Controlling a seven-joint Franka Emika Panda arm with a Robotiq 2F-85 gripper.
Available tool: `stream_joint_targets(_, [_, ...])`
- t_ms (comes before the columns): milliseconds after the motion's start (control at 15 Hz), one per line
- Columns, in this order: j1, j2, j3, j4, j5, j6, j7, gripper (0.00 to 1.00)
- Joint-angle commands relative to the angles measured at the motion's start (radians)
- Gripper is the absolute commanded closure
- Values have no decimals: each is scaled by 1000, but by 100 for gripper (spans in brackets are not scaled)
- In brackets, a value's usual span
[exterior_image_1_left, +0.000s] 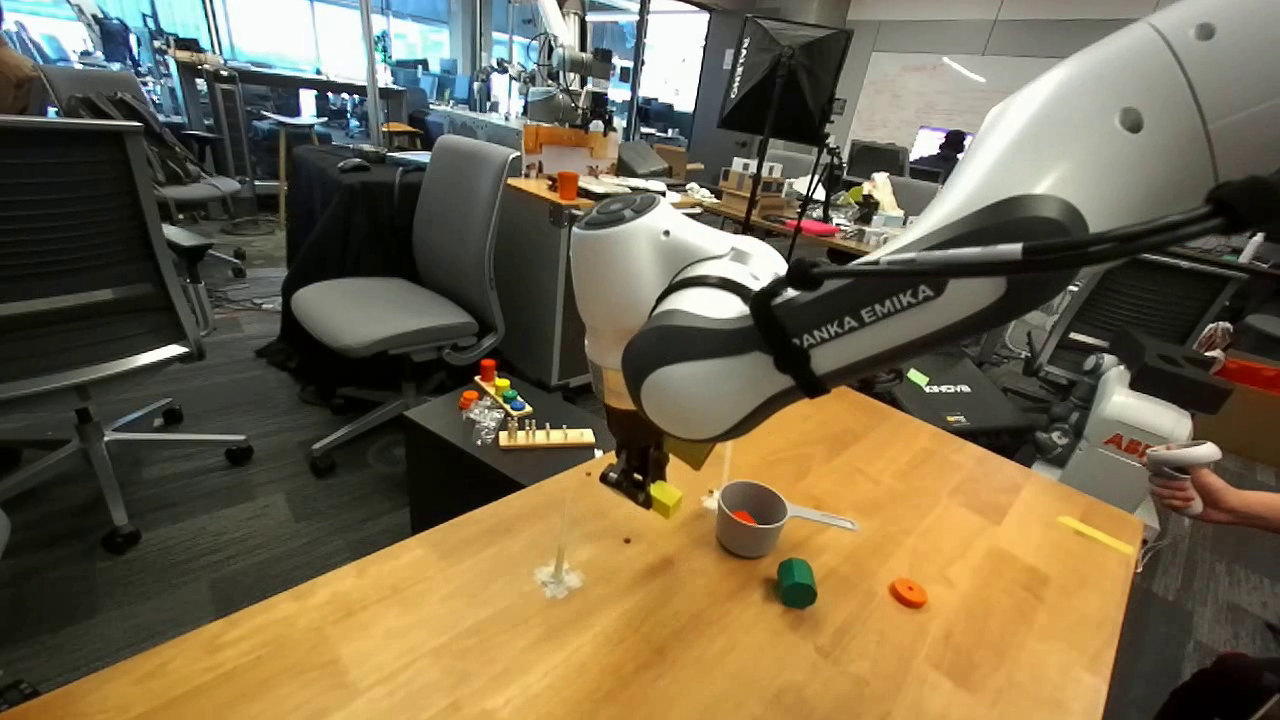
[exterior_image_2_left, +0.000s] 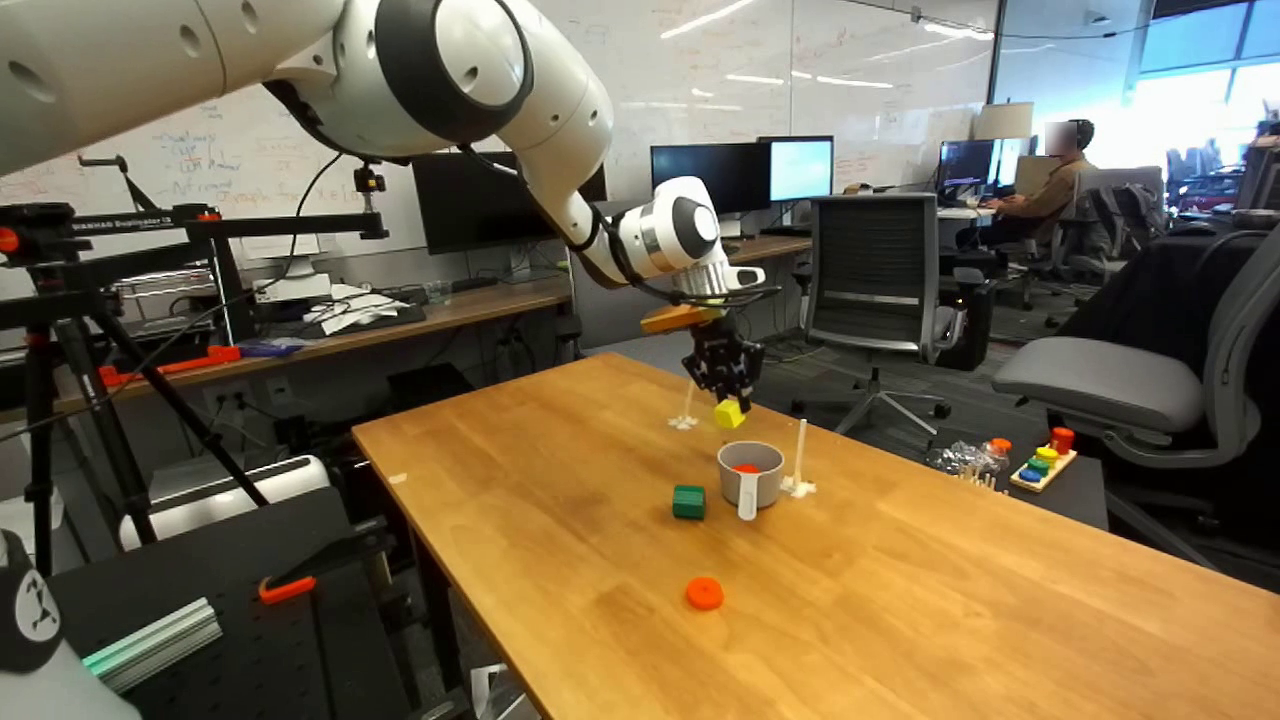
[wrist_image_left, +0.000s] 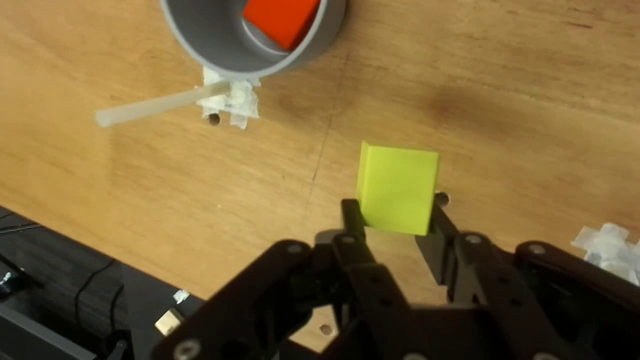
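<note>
Fingers (wrist_image_left: 353, 217) pinch smooth yellow cube-shaped block (wrist_image_left: 398, 190) by one end, between tips, above brown wooden table (exterior_image_1_left: 620, 640), near grey handled measuring cup (exterior_image_1_left: 748, 541) holding red angular block (wrist_image_left: 282, 22). Grip looks shallow, yellow block may twist: steady pressure, slow moves, ample clearance from cup rim and pale upright rod (wrist_image_left: 162, 104).

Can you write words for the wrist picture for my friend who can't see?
The gripper holds a yellow cube over a table. At the top, partly cut off, a grey cup has a red block inside; a pale stick stands beside it.
</note>
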Motion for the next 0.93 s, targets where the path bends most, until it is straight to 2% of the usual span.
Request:
stream_joint_targets(0, [-4, -87, -15, -38, -4, -27, 21, 92])
stream_joint_targets(533, [-5, -346, -88, -399, -60, -21, 43, 92])
stream_joint_targets(867, [-26, -471, -71, -626, -87, 50, 50, 92])
